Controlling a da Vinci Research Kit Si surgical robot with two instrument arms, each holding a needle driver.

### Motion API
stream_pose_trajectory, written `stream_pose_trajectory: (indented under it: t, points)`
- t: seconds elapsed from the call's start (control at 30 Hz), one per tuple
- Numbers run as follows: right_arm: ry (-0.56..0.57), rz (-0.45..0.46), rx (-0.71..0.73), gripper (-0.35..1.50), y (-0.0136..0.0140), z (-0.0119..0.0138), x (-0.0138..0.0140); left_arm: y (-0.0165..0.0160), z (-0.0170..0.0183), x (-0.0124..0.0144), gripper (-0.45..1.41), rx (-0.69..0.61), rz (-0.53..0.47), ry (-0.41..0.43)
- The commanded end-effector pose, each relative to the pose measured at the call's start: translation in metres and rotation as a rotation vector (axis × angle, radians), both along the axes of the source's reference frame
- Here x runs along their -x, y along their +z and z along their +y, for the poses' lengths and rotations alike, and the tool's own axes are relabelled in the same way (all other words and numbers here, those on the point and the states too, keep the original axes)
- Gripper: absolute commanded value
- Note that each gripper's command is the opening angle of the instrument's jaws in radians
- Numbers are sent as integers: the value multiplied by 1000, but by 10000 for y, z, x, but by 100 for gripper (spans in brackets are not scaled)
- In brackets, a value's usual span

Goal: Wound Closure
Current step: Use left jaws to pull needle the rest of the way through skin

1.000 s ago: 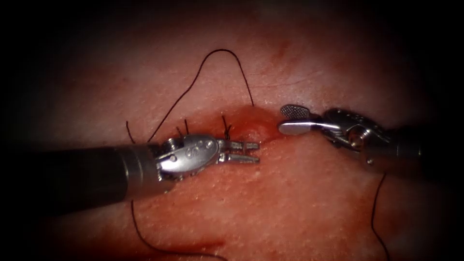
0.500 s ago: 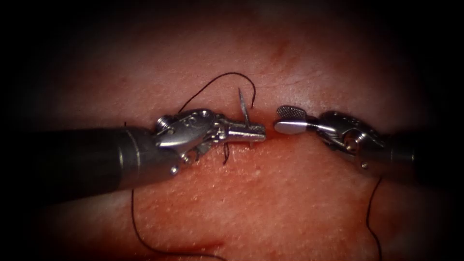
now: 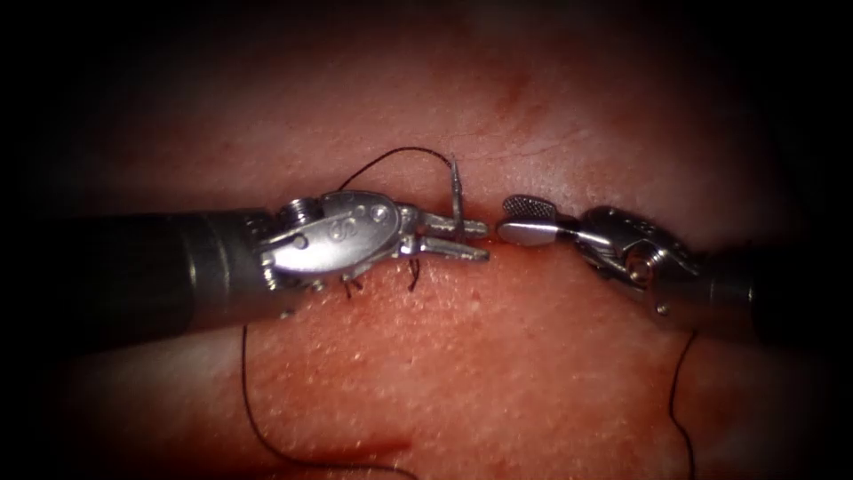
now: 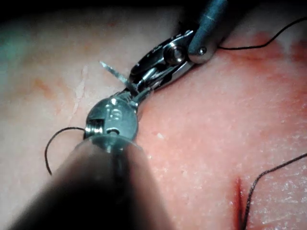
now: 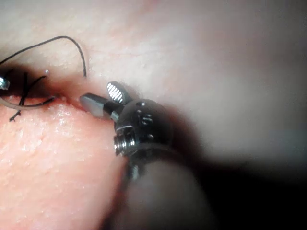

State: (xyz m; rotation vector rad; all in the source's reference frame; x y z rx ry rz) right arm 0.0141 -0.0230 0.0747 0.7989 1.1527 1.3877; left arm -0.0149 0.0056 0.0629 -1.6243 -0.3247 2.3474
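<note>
Tissue (image 3: 533, 356) lies bare below; left tool (image 3: 455, 240) jaws clamp the needle (image 3: 456, 188), right tool (image 3: 524, 219) jaws apart, empty.

Tissue (image 3: 498, 373), thread (image 3: 249, 400) lying across it, red fluid (image 3: 382, 444)

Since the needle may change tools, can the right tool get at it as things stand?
Probably yes. The right tool, jaws open and empty, sits just right of the needle, which stands up from the left tool gripping it, nothing between.
</note>
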Motion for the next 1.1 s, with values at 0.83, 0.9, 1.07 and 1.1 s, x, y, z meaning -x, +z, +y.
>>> stream_pose_trajectory:
  t: [0.83, 0.9, 1.07, 1.1]
  points:
    - [-1, 30, -35, 115, -24, -5, -9, -44, -11, -1, -45, 412, 199, 4]
    - [-16, 109, -23, 101, -40, 0, -9, -50, -21, -3, -45, 462, 197, -3]
    - [-28, 154, -35, 57, -68, 2, -7, -72, -31, -9, -45, 538, 178, -18]
    - [-28, 155, -36, 36, -70, 1, -7, -75, -28, -9, -45, 548, 179, -21]
